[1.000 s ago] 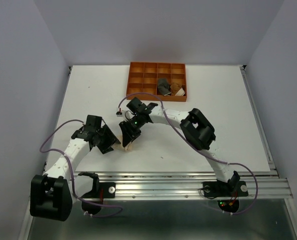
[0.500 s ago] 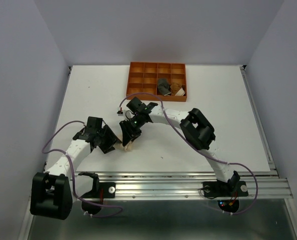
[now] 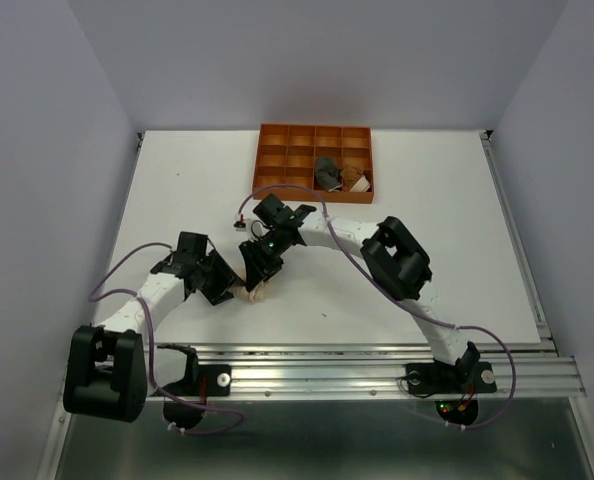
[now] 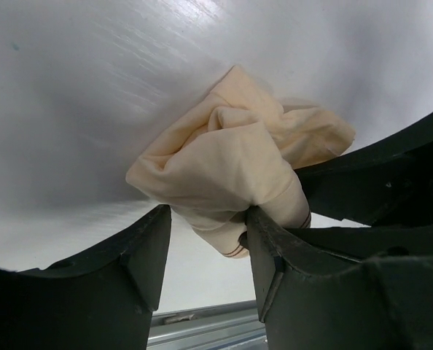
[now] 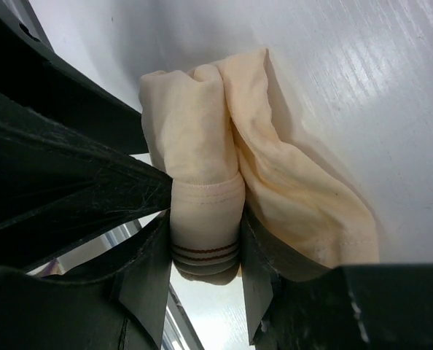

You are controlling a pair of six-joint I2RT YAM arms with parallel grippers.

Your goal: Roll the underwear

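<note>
One peach brief (image 3: 253,291), soft crumpled fabric bunched into a lumpy roll with a striped waistband end, sits on the white table (image 3: 427,210) at 7 o'clock. Left gripper (image 4: 205,226) is part open at it from 9, right gripper (image 5: 205,244) clamps the waistband from 12. Far off at 12, the rigid orange grid tray (image 3: 267,131) holds the grey brief (image 3: 327,172) and the brown brief (image 3: 356,181), side by side in its 4 o'clock compartments.
</note>
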